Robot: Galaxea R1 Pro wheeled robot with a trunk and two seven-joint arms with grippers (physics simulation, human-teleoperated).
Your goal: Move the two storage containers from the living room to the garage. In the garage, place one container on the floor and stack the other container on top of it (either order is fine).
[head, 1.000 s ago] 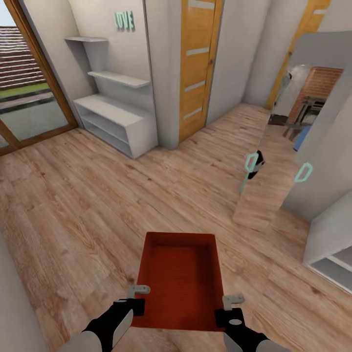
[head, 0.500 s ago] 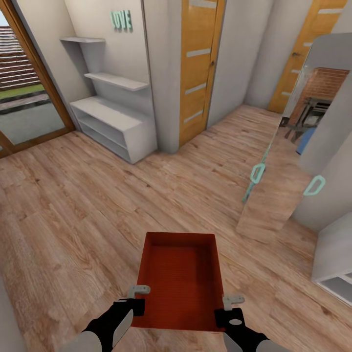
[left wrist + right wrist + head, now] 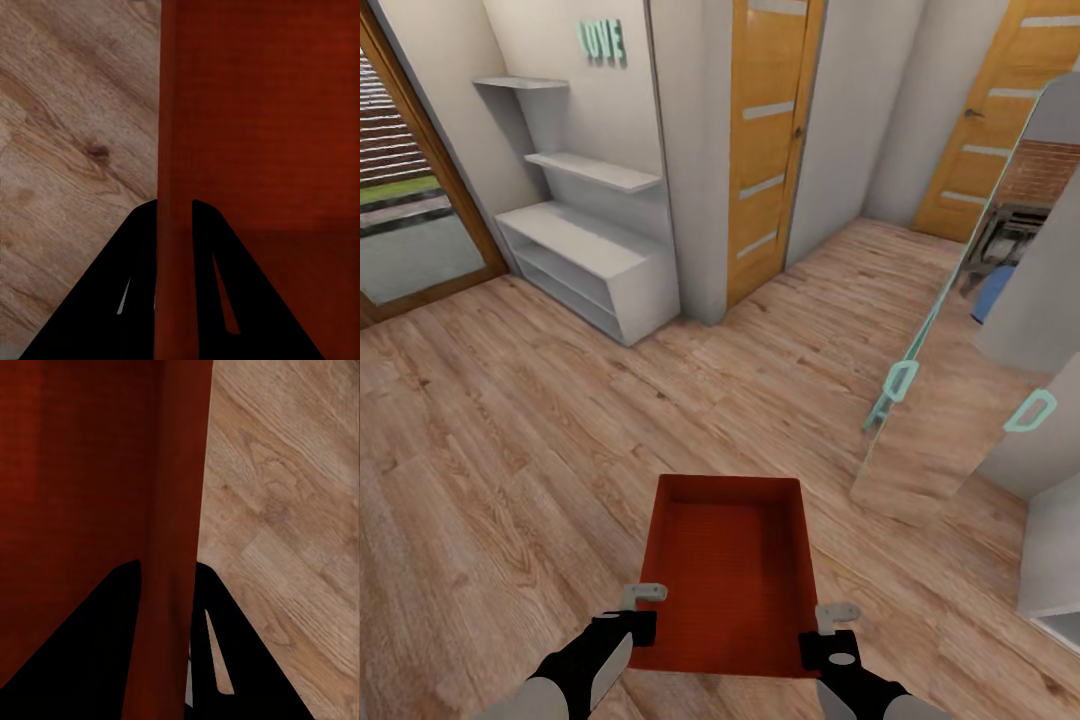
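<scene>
Left claw (image 3: 645,603) is clamped on the left wall of the orange-red bin (image 3: 728,570), its fingers (image 3: 142,255) either side of the thin wall. Right claw (image 3: 838,618) grips the right wall the same way. The bin is held level above the wood plank floor (image 3: 510,430), with white shelves (image 3: 595,255) and orange doors (image 3: 765,140) ahead.
</scene>
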